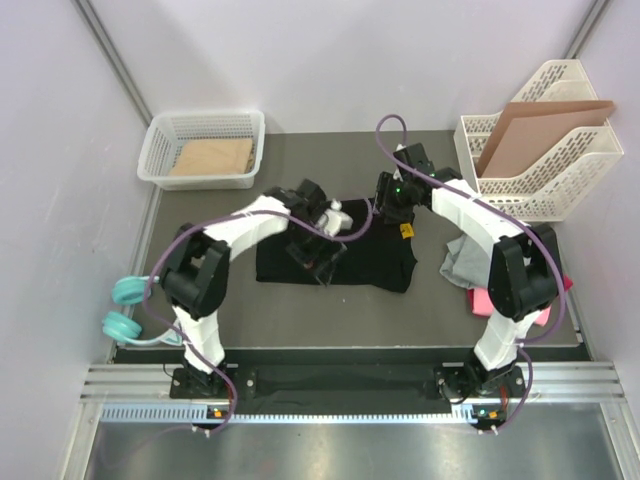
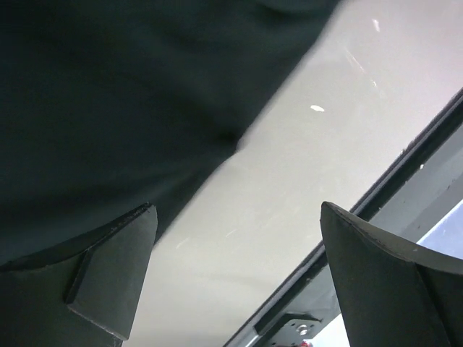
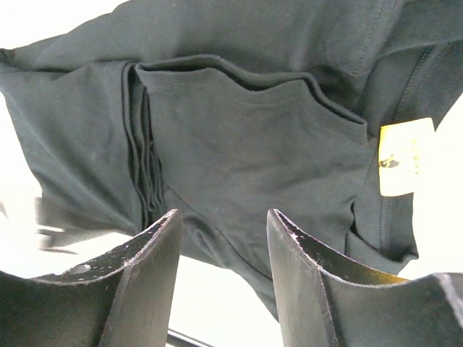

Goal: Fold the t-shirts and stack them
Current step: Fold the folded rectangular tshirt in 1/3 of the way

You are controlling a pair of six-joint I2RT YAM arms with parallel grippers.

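Dark fingers [image 3: 145, 289] of the right gripper [image 3: 224, 282] fill the bottom of its wrist view. They are set apart with nothing pinched between them, hanging over the black shirt [image 3: 246, 144], whose folded layers and yellow tag [image 3: 405, 155] show beneath. From above, that shirt lies as a rough rectangle in the middle of the table [image 1: 300, 312].

The left gripper [image 1: 318, 255] hovers over the shirt's left half, its jaws wide apart and empty. The left arm [image 1: 250, 225] rises from its base, bends at the elbow and sweeps right. The right arm [image 1: 470, 215] arches inward to the shirt's far right corner.

A crumpled grey shirt [image 1: 460, 262] sits just right of the black one, with a pink shirt [image 1: 481, 301] beside it, partly hidden by the arm. A white basket [image 1: 165, 150] stands far left and white file racks [image 1: 560, 185] far right, holding a brown cardboard sheet [image 1: 540, 125].
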